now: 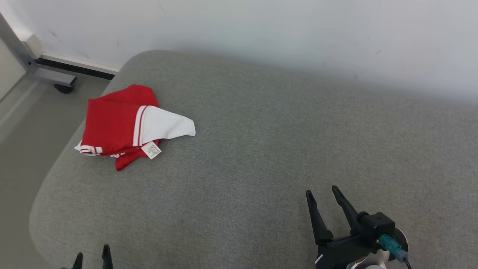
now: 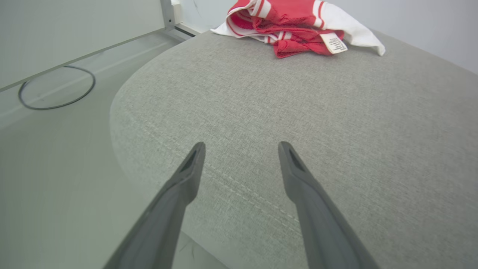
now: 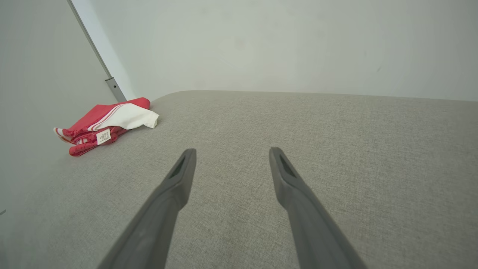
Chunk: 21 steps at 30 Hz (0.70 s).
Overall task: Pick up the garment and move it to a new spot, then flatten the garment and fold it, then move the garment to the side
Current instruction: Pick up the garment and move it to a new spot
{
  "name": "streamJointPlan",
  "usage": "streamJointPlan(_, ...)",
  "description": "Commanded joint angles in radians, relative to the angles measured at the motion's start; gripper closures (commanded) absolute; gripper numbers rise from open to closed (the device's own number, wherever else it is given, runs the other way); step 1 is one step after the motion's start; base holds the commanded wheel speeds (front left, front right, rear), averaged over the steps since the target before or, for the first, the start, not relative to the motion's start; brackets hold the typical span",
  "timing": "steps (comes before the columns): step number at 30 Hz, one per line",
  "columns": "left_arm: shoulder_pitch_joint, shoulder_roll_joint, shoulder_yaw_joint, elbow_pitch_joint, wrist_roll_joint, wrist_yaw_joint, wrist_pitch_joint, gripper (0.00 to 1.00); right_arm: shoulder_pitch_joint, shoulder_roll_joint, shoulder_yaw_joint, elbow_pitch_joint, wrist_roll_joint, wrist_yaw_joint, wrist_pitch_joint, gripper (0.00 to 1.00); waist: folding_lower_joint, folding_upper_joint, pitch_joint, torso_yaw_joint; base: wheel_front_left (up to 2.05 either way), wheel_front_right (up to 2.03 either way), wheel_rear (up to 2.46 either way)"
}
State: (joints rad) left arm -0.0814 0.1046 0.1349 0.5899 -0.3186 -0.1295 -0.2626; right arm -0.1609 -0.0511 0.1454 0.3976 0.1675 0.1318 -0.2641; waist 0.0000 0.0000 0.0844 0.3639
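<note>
Zero contact so far: the left end effector and right end effector are both hanging wide open, gripping nothing. The red-and-white garment is lying bunched up near the bench's far left edge, well apart from both. I'm guessing a sloppy grab is risking pinching one layer only, or shoving it off onto the floor.

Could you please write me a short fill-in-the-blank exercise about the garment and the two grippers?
1. The garment is red and ____.
2. It lies on the robot's ____ side of the grey cushion.
3. The left gripper and the right gripper both stand ____, holding nothing.
Missing words: white; left; open.
</note>
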Motion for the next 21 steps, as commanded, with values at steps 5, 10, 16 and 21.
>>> streamJointPlan(5, -0.155, 0.103, -0.074, 0.074, -0.052, -0.001, 0.007, 0.00, -0.029, 0.001, -0.013, -0.008, -0.033, -0.003, 0.000, 0.00, 0.0000, 0.0000, 0.069, -0.050, 0.00, 0.00, 0.00)
streamJointPlan(10, -0.336, 0.227, -0.151, 0.094, -0.088, 0.000, 0.061, 0.00, -0.057, -0.013, -0.015, -0.020, -0.049, -0.003, 0.000, 0.00, 0.0000, 0.0000, 0.130, -0.072, 0.00, 0.00, 0.00)
streamJointPlan(16, -0.527, 0.323, -0.281, 0.118, -0.141, -0.001, 0.147, 0.00, -0.088, -0.034, -0.001, -0.048, -0.046, -0.003, 0.000, 0.00, 0.0000, 0.0000, 0.198, -0.109, 0.00, 0.00, 0.00)
streamJointPlan(21, -0.618, 0.370, -0.366, 0.146, -0.187, 0.000, 0.205, 0.00, -0.107, -0.053, 0.019, -0.069, -0.034, -0.003, 0.000, 0.00, 0.0000, 0.0000, 0.229, -0.144, 0.00, 0.00, 0.00)
